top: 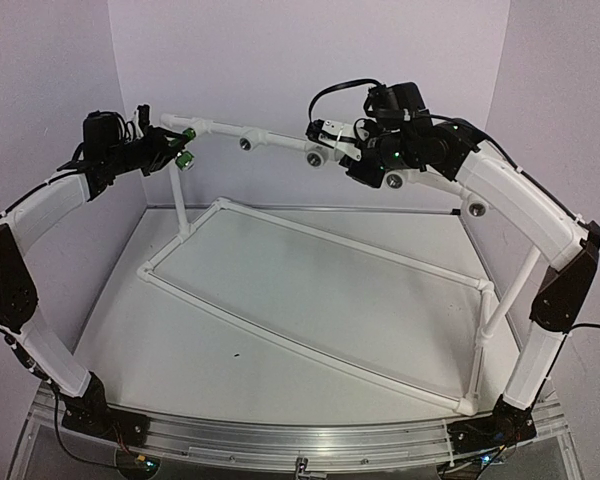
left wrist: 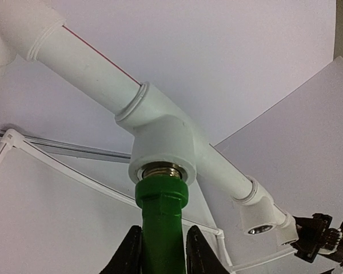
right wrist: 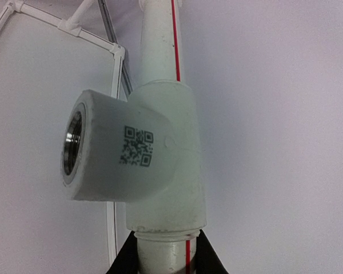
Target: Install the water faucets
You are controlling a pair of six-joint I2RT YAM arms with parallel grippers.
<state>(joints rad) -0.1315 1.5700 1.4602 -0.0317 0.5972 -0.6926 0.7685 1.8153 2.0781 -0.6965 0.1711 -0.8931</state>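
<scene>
From above, we see two white-shelled arms reaching over a pale table [top: 230, 350] toward a frame of slim white plastic pipe [top: 280, 140], a flat rectangle below and a raised rail behind it. The left gripper [top: 178, 150] sits at the rail's left end with a bright green faucet [top: 184, 158] in its tips. The right gripper [top: 328, 140] meets the rail further right, near round fittings with shiny metal mouths. In the left wrist view, two black fingers [left wrist: 128, 254] are pressed closed against the smooth green body of the faucet [left wrist: 162, 222]. The faucet stands upright, its six-sided collar just under the ringed metal mouth of a glossy white tee fitting [left wrist: 160, 137]. Whether the thread is fully home we cannot tell. A thin red line runs along the pipe [left wrist: 86, 63], and a second tee [left wrist: 254, 217] further down has an empty mouth. In the right wrist view, black fingers [right wrist: 123, 257] are closed around the round pipe just below a matte white tee [right wrist: 154, 148]. That tee bears a printed square code [right wrist: 138, 146], and its side socket [right wrist: 74, 148] has a ridged metal lining.
</scene>
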